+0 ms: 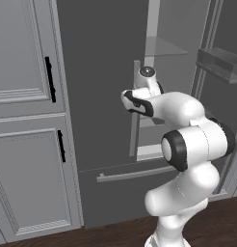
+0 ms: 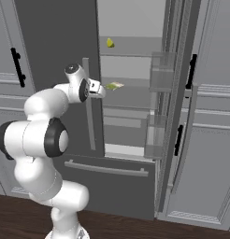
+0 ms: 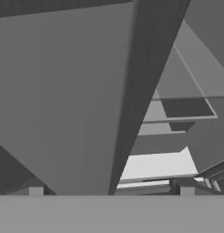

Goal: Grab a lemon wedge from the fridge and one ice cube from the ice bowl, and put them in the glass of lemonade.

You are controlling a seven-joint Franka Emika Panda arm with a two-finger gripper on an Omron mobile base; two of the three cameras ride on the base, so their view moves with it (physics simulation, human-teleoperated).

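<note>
Inside fridge [image 2: 56, 51], 1 lemon wedge [image 2: 110, 43]

Light grey panelled cabinets [image 1: 24, 120] with short black vertical handles [image 1: 50, 79] stand to the left, an upper door above a lower one. More of the same cabinets [image 2: 205, 140] stand on the right side. The floor [image 1: 221, 222] is dark brown wood, under flat, even light.
</note>
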